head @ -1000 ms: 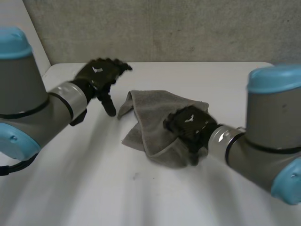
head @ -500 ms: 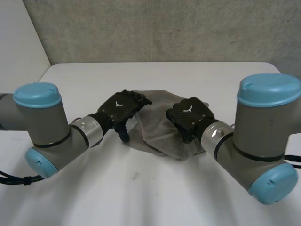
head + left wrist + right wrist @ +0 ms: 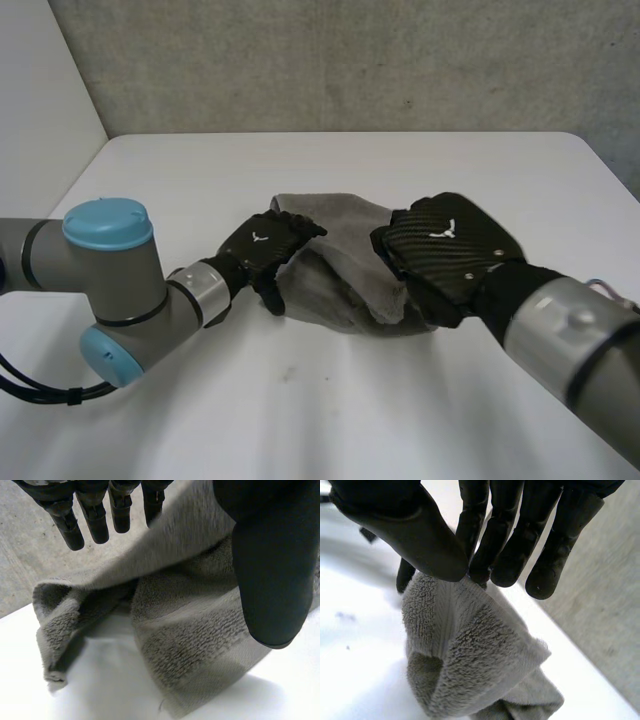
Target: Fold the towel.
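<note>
**Towel bunched between two hands, right one pinching**

Head view: the grey towel [image 3: 340, 235] lies crumpled in the middle of the white tabletop [image 3: 300, 400], between the two hands. Its longer stretch runs across from one hand to the other. The left hand [image 3: 268, 243] sits at the towel's left edge and the right hand [image 3: 445, 250] at its right end, where the cloth rises in a hump.

Left wrist view: the left hand's fingers [image 3: 90, 515] are straight and spread well away from the thumb [image 3: 270, 565]. The towel [image 3: 185, 640] lies loose under the palm, and nothing is gripped. A rumpled corner sags onto the tabletop [image 3: 95, 690] below the fingertips.

Right wrist view: the right hand [image 3: 510, 530] has brought its thumb [image 3: 410, 525] against its fingertips, nipping the crest of a raised fold of towel [image 3: 470, 650]. The rest of the cloth hangs down to the tabletop [image 3: 350, 655].

The right hand already has its end. The loose edge lies directly under the left hand, so I judge the next move is for that hand to close on it and draw the towel out flat.
</note>
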`<state>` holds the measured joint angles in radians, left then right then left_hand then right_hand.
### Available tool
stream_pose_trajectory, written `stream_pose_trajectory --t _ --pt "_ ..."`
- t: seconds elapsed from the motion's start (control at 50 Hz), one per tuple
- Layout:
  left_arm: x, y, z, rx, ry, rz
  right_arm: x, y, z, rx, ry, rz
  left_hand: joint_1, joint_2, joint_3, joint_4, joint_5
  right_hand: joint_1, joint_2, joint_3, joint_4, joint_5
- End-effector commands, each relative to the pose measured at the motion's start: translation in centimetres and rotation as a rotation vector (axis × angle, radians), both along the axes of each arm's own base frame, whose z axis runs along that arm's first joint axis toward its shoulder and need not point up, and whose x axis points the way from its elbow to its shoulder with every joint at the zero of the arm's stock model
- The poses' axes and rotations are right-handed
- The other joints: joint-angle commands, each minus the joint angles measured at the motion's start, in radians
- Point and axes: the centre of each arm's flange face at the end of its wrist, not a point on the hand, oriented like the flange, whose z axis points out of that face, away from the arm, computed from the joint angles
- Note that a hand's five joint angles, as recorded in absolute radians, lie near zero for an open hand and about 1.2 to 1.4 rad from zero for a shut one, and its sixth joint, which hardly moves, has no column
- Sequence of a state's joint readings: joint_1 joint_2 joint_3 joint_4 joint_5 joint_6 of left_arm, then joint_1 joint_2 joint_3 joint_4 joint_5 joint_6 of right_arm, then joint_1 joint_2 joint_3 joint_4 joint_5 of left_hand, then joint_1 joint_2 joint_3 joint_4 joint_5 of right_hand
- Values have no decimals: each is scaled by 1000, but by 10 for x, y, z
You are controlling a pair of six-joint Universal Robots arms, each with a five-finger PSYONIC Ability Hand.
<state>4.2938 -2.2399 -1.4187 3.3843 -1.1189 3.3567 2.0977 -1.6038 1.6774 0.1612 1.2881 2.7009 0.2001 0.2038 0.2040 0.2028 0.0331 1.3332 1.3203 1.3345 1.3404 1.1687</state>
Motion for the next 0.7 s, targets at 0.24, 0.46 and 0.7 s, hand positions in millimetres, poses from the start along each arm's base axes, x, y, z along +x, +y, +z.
stream_pose_trajectory --t 0.24,0.46,0.7 --pt "-13 9 1 36 77 53 -35 55 32 -11 -33 41 439 435 435 436 432 63 76 62 56 53" --pt "-28 25 -2 39 147 78 -43 73 37 -22 -39 52 750 747 746 748 743 63 76 62 56 53" --pt "-35 36 -17 73 125 26 -48 57 39 -45 -43 -12 554 551 550 552 547 63 76 62 56 53"
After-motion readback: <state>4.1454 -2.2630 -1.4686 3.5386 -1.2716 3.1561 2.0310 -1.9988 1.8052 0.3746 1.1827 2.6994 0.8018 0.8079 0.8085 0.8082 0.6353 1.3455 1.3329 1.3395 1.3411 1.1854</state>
